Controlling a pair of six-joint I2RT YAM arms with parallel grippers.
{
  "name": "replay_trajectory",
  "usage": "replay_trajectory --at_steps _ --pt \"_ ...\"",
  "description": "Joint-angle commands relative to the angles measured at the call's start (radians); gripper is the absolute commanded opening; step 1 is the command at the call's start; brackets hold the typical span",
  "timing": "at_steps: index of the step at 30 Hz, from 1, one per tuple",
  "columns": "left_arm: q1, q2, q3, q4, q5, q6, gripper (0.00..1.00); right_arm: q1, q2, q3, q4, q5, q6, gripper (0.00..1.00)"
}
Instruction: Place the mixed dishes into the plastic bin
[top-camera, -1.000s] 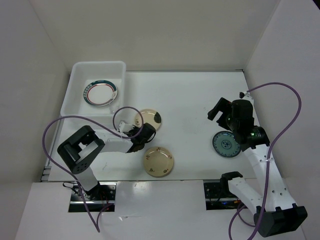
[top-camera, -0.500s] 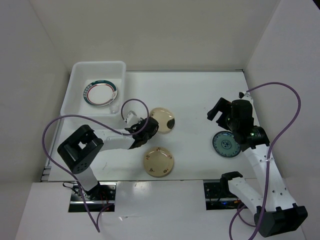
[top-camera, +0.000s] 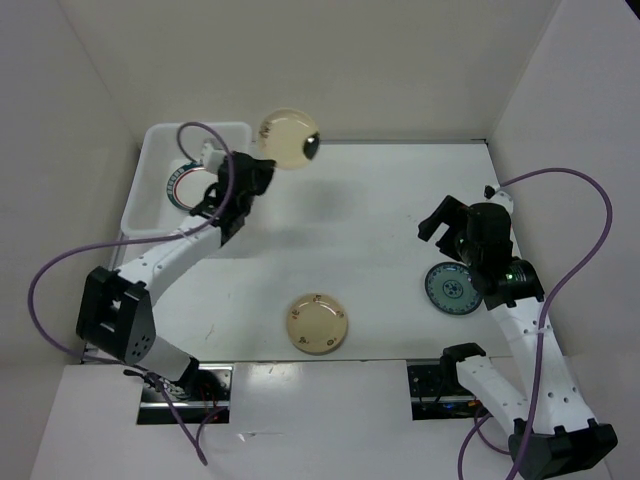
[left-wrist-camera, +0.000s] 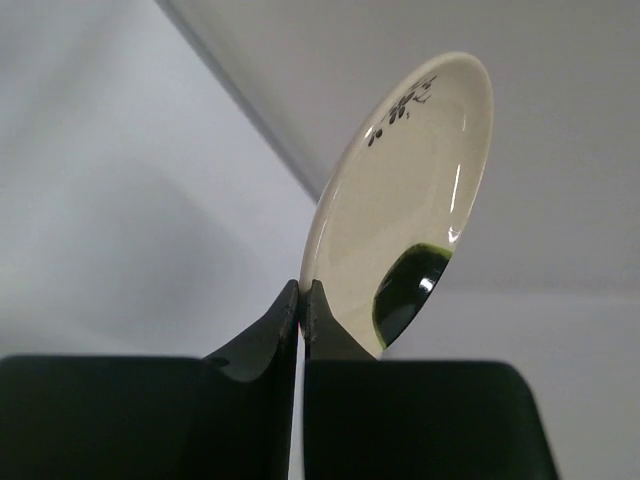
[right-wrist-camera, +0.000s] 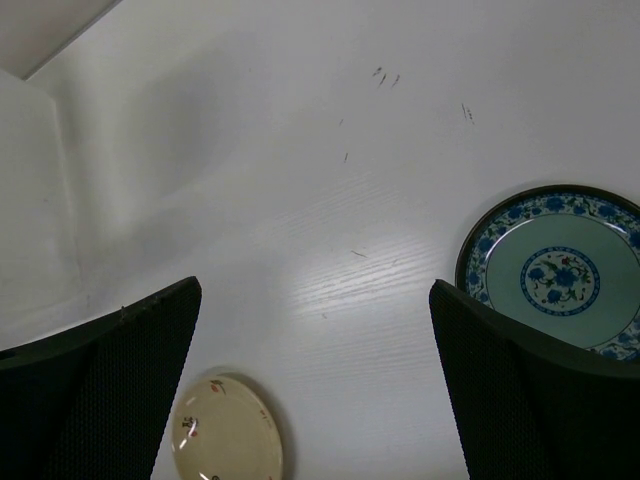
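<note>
Plastic bin (top-camera: 138, 192) far left: one red-ringed plate (top-camera: 179, 187) lying flat inside, partly hidden by the L arm (top-camera: 165, 258). L gripper (left-wrist-camera: 301, 300) is clamped tight on the rim of a cream plate (left-wrist-camera: 400, 200) w/ a dark green blotch. It's up in the air, tilted, by the bin's far right corner; half a sec ago it was low at mid-worktop (top-camera: 380, 200). Second cream plate (top-camera: 317, 323) sits near centre, unmoved. Right side: teal patterned plate (top-camera: 452, 290) on the worktop, R gripper (right-wrist-camera: 315, 288) fingers wide apart above it, barely shifted.
</note>
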Motion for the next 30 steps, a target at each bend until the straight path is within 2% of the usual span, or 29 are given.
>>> replay_trajectory --at_steps 1,2,5,8,10,13,20,30 --pt "0.163 -0.092 0.014 -0.047 -0.040 0.060 0.00 0.011 -0.012 -0.008 0.030 0.018 0.003 1.00" --pt "0.247 -0.124 -0.003 -0.056 -0.040 0.070 0.00 0.011 -0.012 -0.008 0.030 0.018 0.003 1.00" --pt "0.401 -0.161 -0.035 -0.056 -0.040 0.110 0.00 0.011 -0.012 -0.008 0.030 0.009 0.003 1.00" --pt "0.493 -0.160 -0.057 -0.066 -0.040 0.145 0.00 0.011 0.006 -0.008 0.030 0.009 0.003 1.00" --pt "0.507 -0.151 -0.057 -0.066 -0.116 0.174 0.00 0.011 0.006 -0.008 0.030 0.009 0.003 1.00" --pt "0.521 -0.060 -0.043 -0.055 -0.136 0.210 0.00 0.011 0.006 -0.008 0.030 0.009 0.003 1.00" --pt "0.624 0.087 -0.014 -0.072 -0.032 0.127 0.00 0.011 0.006 -0.008 0.021 0.018 0.012 1.00" --pt "0.633 0.219 0.019 -0.072 0.051 0.127 0.00 0.011 0.024 -0.008 0.021 0.027 0.012 1.00"
